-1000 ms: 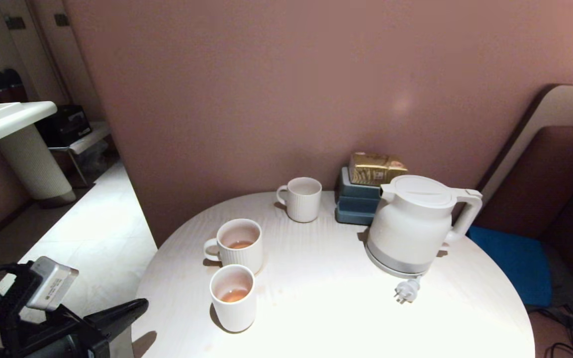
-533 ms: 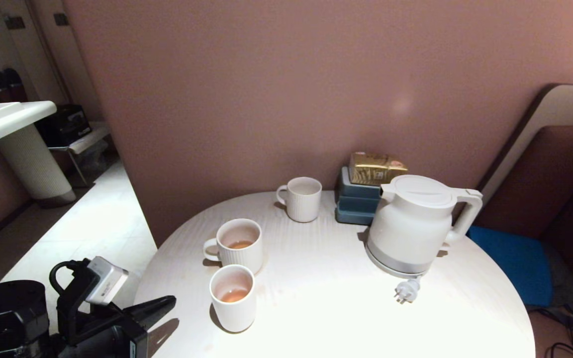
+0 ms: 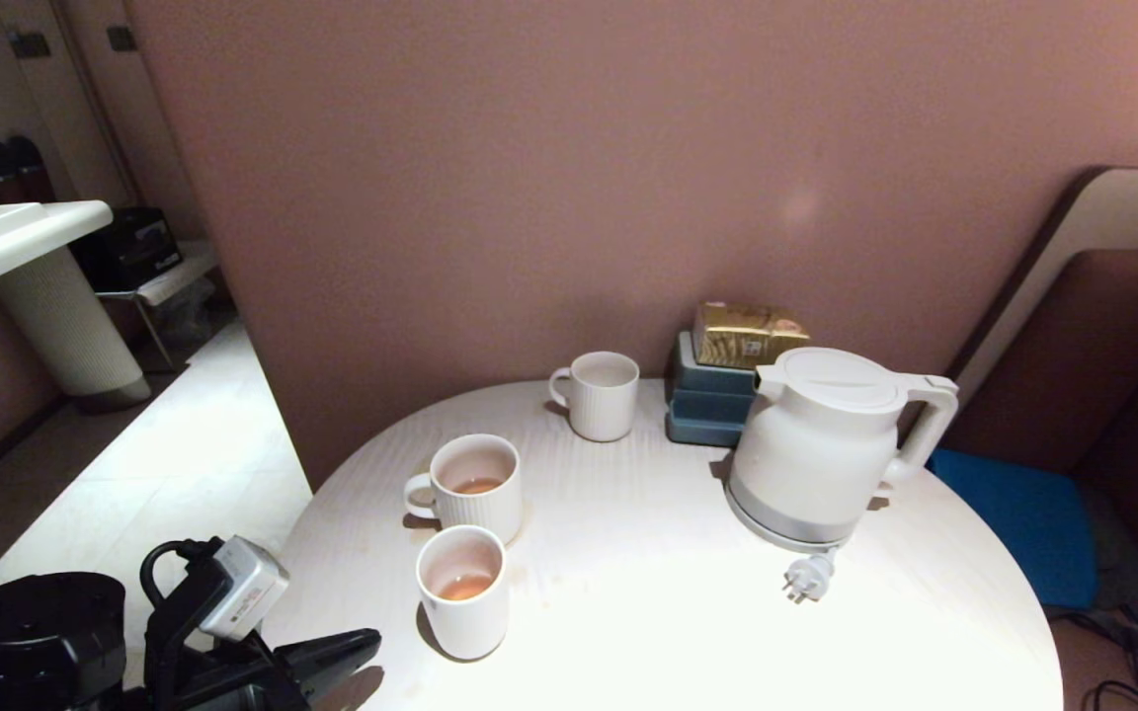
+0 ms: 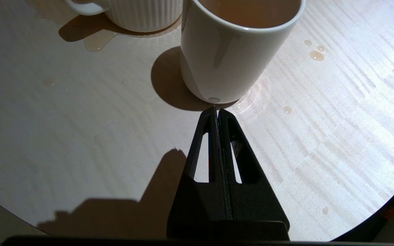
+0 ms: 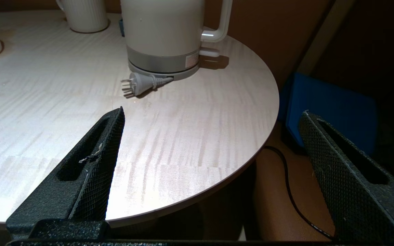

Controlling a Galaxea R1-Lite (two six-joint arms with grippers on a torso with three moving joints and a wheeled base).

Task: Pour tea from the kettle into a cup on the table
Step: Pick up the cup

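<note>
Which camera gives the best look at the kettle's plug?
The right wrist view: the plug lies unobstructed on the table in front of the kettle, prongs visible. The head view shows it smaller; the left wrist view doesn't show it.

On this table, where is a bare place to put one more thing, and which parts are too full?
The widest bare patch on the table lies between the cup and the kettle, toward the near edge, bordered by the kettle's plug. A narrower strip runs between the ribbed mugs and the kettle. It is crowded at the wall, by the blue boxes.
</note>
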